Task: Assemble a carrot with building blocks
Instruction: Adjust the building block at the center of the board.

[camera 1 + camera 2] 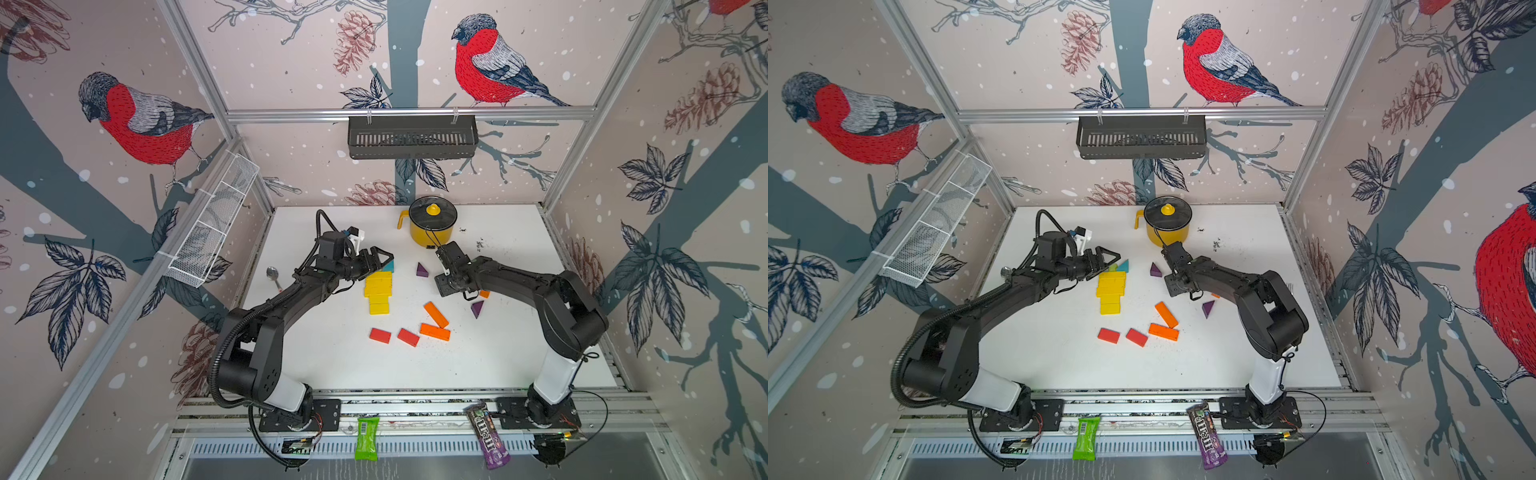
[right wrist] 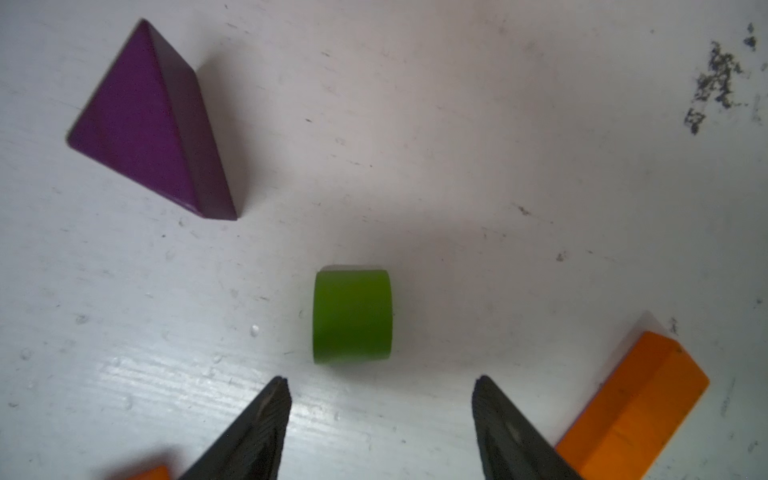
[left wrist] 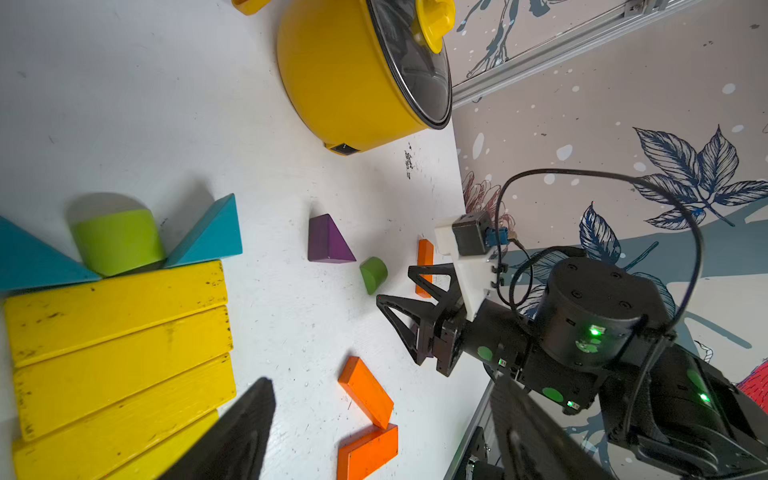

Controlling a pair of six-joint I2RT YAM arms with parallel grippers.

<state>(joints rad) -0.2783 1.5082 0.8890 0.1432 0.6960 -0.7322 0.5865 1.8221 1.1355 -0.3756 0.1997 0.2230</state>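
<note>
The carrot is partly built on the white table (image 1: 316,365). The yellow blocks (image 1: 378,286) lie in rows that touch each other, a little toward 10 o'clock from the middle of the table. The rows at the 6 o'clock end are shorter.

At the 12 o'clock end, the left wrist view shows a green piece (image 3: 118,241) between two teal triangles (image 3: 212,237), and all three touch the last yellow row. The left claw (image 1: 381,257) hangs over this end with its fingers apart, and it holds nothing.

The right claw (image 2: 382,379) is at 3 o'clock of the yellow rows, low over the table, also with its fingers apart. A second green piece (image 2: 352,316) lies just in front of its fingertips, not between them and not touched. A purple triangle (image 2: 153,124) lies near it, and another purple triangle (image 1: 478,308) is beside the right arm.

Two orange blocks (image 1: 435,314) and two red blocks (image 1: 380,335) lie loose toward 6 o'clock. A yellow pot (image 1: 428,240) with a dark lid stands at 12 o'clock, and a spoon (image 1: 274,276) lies at 9 o'clock.

On the front rail at 6 o'clock lies a purple candy bag (image 1: 486,436) whose letters look like "m&m's". A green wrapper (image 1: 367,438) beside it shows a barcode, but its words are too small to read.
</note>
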